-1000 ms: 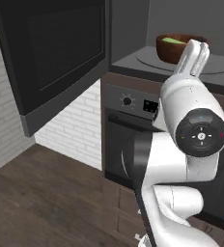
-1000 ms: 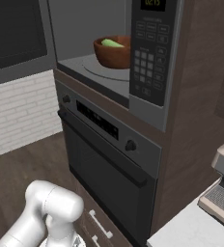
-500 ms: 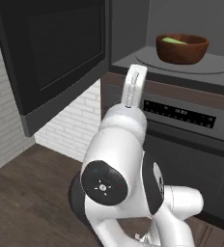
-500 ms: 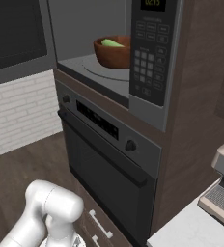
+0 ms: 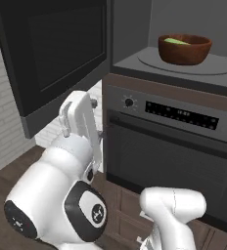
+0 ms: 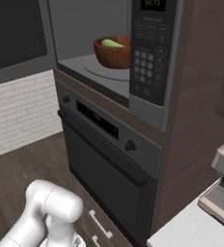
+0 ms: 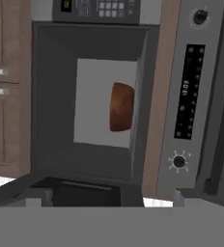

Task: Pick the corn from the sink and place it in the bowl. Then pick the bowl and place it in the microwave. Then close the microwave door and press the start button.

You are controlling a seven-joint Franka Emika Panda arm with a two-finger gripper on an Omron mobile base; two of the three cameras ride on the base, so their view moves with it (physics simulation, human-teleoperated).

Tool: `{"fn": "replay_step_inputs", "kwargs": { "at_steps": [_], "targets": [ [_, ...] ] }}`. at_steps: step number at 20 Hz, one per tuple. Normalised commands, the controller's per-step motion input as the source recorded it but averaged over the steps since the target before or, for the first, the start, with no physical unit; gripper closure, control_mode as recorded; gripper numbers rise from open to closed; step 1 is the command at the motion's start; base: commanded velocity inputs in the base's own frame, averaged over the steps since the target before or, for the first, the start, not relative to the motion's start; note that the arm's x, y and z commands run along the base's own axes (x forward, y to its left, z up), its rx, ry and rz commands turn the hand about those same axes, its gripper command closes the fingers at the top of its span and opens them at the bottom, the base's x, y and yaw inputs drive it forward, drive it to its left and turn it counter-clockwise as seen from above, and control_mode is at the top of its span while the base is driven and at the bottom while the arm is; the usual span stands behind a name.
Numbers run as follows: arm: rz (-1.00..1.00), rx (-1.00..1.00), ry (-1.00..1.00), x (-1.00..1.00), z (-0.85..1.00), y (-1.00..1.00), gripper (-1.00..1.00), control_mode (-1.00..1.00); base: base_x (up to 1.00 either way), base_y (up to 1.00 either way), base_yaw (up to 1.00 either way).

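One glossy reddish-brown wooden bowl (image 5: 185, 49) holding green-husked corn (image 5: 174, 41) inside open grey microwave (image 6: 87, 34), my gripper (image 5: 79, 126) spread wide, empty, beside black door (image 5: 52, 53).

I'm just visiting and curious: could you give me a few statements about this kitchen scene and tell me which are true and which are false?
1. The bowl sits inside the microwave. True.
2. The corn is lying on the floor. False: it rests in the bowl.
3. The microwave door is shut. False: it stands swung open to the left.
4. The oven is built in directly below the microwave. True.
5. The robot's hand is carrying the bowl. False: the hand is open and empty, away from the bowl.
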Motion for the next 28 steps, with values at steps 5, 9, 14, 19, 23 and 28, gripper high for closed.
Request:
{"fn": "replay_step_inputs", "kwargs": {
  "at_steps": [5,9,14,19,23,28],
  "targets": [
    [-0.23,-0.01,-0.01,0.27,-0.35,0.97,-1.00,-1.00,0.00,0.00,0.00],
    [-0.26,-0.01,0.00,0.24,-0.48,0.99,-1.00,-1.00,0.00,0.00,0.00],
    [-0.23,0.01,-0.12,-0.22,-0.35,0.96,-1.00,-1.00,0.00,0.00,0.00],
    [-0.19,0.02,-0.08,-0.05,-0.40,0.91,-1.00,-1.00,0.00,0.00,0.00],
    [-0.10,0.05,-0.04,0.14,-0.39,0.83,-1.00,-1.00,0.00,0.00,0.00],
    [-0.02,0.05,-0.01,0.64,-0.19,0.76,-1.00,-1.00,0.00,0.00,0.00]
  ]
}}
